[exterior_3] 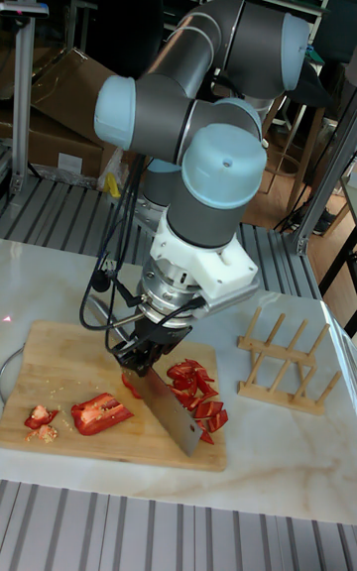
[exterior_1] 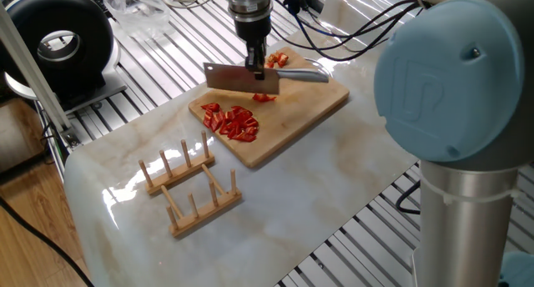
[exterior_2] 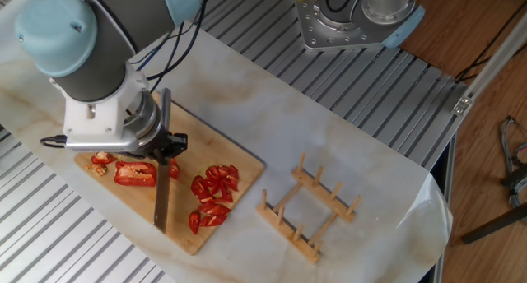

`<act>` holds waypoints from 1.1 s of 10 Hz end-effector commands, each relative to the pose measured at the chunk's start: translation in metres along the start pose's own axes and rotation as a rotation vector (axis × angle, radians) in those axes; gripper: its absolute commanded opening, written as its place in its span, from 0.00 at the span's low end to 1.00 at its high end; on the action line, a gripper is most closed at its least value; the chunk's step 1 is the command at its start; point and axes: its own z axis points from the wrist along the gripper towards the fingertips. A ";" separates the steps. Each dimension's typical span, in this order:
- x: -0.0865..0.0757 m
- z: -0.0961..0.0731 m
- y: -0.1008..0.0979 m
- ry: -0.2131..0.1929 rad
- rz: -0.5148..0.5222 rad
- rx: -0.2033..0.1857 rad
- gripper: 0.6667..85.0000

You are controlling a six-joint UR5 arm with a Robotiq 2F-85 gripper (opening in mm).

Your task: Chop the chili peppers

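Your white marble-patterned tabletop; on it, beneath the gripper, the rectangular wooden cutting board. Well off to one side of the gripper, the slatted wooden dish rack. The black two-finger gripper is clenched on the broad steel cleaver, blade edge down. Chopped glossy red chili peppers just beside the blade; one larger red chili piece on its other side.
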 end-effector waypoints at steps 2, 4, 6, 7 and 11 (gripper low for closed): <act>0.000 -0.008 0.014 -0.033 0.048 -0.029 0.01; 0.006 -0.012 -0.005 -0.042 0.052 0.028 0.01; 0.010 -0.015 -0.014 -0.052 0.063 0.059 0.01; 0.010 -0.015 -0.017 -0.056 0.061 0.069 0.01; 0.012 0.004 -0.019 -0.062 0.015 0.035 0.01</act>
